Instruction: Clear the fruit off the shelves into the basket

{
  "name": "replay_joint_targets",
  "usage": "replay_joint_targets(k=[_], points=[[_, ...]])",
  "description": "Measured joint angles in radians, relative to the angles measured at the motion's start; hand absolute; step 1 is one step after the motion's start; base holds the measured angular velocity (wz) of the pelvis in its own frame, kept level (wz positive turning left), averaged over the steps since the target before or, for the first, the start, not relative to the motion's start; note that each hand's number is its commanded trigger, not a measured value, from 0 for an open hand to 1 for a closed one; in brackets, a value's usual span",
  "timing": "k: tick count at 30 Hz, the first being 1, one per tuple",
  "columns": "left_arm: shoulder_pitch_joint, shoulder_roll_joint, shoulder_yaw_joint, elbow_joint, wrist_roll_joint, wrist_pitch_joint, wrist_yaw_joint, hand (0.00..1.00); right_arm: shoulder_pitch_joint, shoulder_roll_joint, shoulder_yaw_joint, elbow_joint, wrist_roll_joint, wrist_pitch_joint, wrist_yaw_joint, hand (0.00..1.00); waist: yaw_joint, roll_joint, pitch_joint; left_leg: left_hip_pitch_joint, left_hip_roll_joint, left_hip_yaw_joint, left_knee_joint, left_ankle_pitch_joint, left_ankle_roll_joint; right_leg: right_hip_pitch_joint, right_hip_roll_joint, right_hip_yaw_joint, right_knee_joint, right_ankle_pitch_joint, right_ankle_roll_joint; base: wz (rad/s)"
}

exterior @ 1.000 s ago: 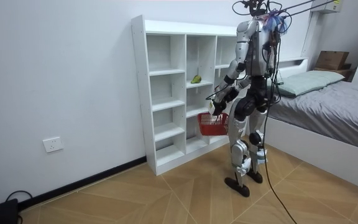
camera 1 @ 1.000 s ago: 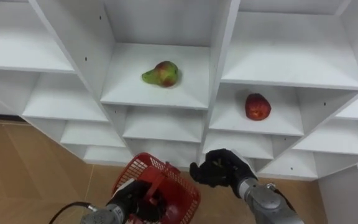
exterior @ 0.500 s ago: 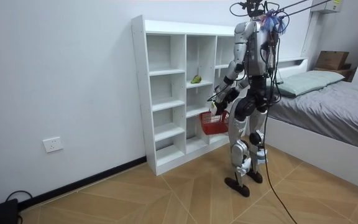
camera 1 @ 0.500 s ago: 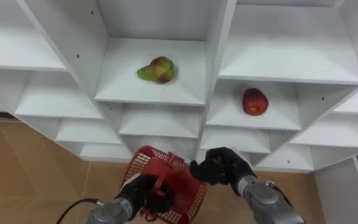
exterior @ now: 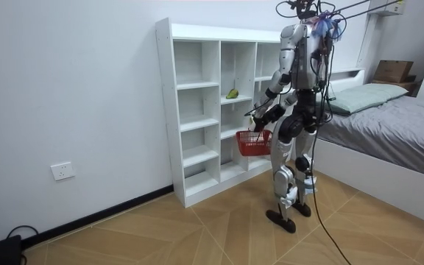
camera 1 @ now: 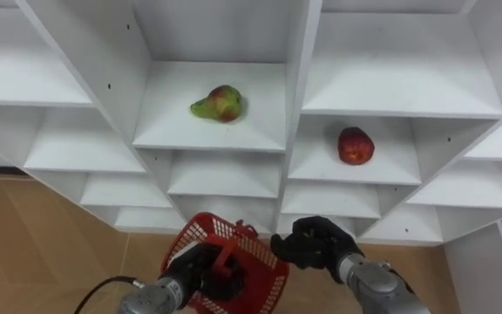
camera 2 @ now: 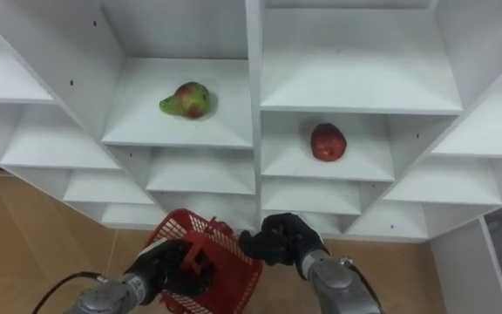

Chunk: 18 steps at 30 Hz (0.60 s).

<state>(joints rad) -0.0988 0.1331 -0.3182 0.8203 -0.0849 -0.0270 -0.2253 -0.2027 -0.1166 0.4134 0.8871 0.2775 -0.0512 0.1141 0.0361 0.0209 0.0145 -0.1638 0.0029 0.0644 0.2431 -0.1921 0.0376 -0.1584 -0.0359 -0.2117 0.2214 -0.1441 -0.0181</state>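
A green-and-red pear lies on a middle shelf of the white closet. A red apple sits one shelf lower in the column to the right. My left hand is shut on the handle of a red wire basket held low in front of the shelves. My right hand hovers beside the basket's right rim with its fingers curled and holding nothing. In the room view I stand facing the closet with the basket at hip height.
The closet's other shelves hold nothing. Wooden floor shows below at the left. A bed stands behind me at the room view's right.
The basket and both hands have stayed low before the shelves, and the basket has shifted slightly. The view has moved a little; the fruits lie where they were.
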Motion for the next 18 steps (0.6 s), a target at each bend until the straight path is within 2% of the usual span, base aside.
replay_joint_targets(k=[5,6,7,18], points=[[0.013,0.000,0.000,-0.016,0.002,0.000,-0.001,1.00,0.008,-0.001,0.001,0.000,0.000,0.000,0.019,1.00,0.000,0.007,-0.0048,0.000,0.002,-0.001,-0.004,0.002,-0.002,-0.001,0.002,-0.004,0.001,0.001,-0.002,0.00],[0.014,-0.002,0.000,-0.016,0.002,0.000,0.000,1.00,0.013,0.002,0.002,0.000,0.000,0.000,0.024,0.78,0.000,0.011,-0.0071,0.000,0.002,-0.001,-0.004,0.003,-0.002,-0.001,0.002,-0.005,0.001,0.001,-0.002,0.00],[0.015,-0.002,0.000,-0.016,0.002,0.000,0.000,1.00,0.015,0.002,0.002,0.000,0.000,0.001,0.027,0.00,0.000,0.013,-0.0081,0.000,0.002,0.000,-0.004,0.003,-0.003,-0.001,0.002,-0.005,0.001,0.001,-0.002,0.00],[0.034,-0.006,-0.004,-0.017,0.001,0.002,0.000,1.00,0.027,0.006,0.017,0.003,0.001,0.011,0.065,0.00,0.000,0.013,-0.0085,0.003,0.001,0.001,-0.004,0.004,-0.002,0.001,-0.002,-0.005,0.001,0.001,-0.002,0.00]])
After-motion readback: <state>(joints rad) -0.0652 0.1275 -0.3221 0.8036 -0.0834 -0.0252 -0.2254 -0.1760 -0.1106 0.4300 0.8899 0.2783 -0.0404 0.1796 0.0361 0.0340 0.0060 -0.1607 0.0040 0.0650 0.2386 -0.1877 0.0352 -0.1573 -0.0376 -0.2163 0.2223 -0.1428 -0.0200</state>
